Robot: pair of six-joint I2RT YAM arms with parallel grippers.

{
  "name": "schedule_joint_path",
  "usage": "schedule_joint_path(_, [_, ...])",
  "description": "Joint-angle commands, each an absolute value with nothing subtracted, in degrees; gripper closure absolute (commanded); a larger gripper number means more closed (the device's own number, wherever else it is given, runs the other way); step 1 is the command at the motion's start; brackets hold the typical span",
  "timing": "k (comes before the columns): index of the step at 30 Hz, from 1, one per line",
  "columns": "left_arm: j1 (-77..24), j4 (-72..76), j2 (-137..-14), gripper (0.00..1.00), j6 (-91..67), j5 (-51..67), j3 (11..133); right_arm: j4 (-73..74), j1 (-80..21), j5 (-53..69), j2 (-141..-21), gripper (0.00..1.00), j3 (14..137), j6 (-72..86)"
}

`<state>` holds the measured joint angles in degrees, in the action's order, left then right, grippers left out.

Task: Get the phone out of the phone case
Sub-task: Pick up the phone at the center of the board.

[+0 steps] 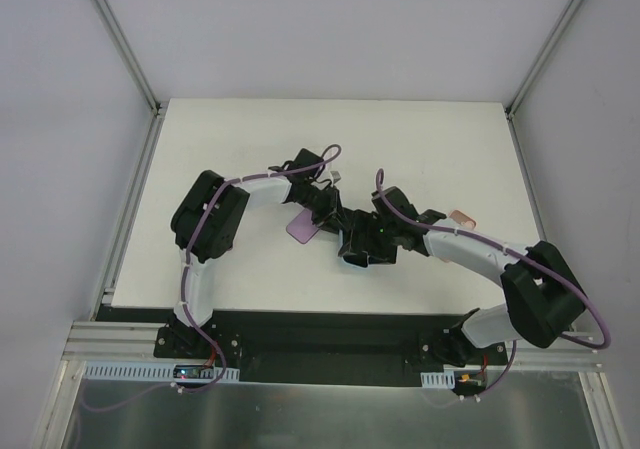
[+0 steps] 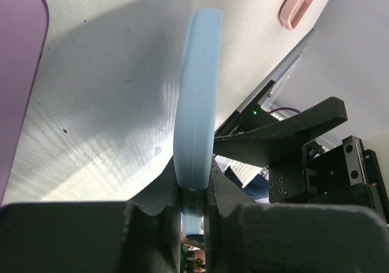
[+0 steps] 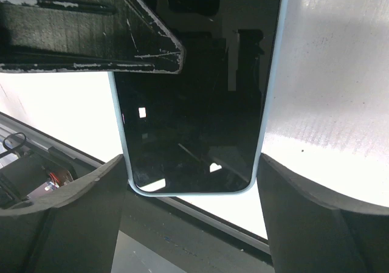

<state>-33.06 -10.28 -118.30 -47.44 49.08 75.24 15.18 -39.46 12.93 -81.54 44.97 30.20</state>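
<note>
A phone with a black screen [image 3: 194,103] sits in a light blue case [image 2: 197,103], held above the table where the two arms meet [image 1: 352,261]. My left gripper [image 2: 194,206] is shut on the case's long side, pinching front and back; the case shows edge-on there. Its finger [image 3: 121,48] lies across the screen in the right wrist view. My right gripper [image 3: 189,163] is shut across the case's width, its fingers [image 3: 285,194] against both long sides near one end. In the top view the left gripper [image 1: 335,214] and the right gripper [image 1: 365,249] sit close together.
A purple case [image 1: 302,228] lies flat on the white table just left of the grippers; it also shows in the left wrist view [image 2: 18,72]. A pink case [image 1: 460,216] lies to the right, beside the right arm, and shows in the left wrist view [image 2: 301,2]. The table's black front edge [image 3: 200,224] is below the phone.
</note>
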Motion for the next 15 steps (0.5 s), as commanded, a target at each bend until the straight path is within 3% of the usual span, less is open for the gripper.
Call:
schedule_joint_path(1, [-33.49, -8.09, -117.77, 1.00, -48.69, 50.80, 75.94, 13.62, -39.99, 14.76, -78.40, 0.44, 45.62, 28.30])
schedule_joint_path(2, [-33.49, -8.09, -117.43, 1.00, -48.78, 50.89, 75.68, 13.80, -39.82, 14.50, -77.88, 0.34, 45.62, 28.13])
schedule_joint_path(6, [-33.49, -6.77, -116.90, 1.00, -48.43, 51.68, 74.62, 15.90, -39.82, 13.36, -75.77, 0.10, 45.79, 27.25])
schedule_joint_path(8, [-33.49, -5.80, -116.55, 1.00, -47.99, 52.20, 73.83, 16.87, -39.55, 12.84, -73.75, 0.05, 45.97, 26.55])
schedule_joint_path(15, [-33.22, -1.76, -113.82, 1.00, -46.76, 55.45, 71.98, 22.04, -35.08, 11.69, -63.56, 0.02, 44.83, 25.93])
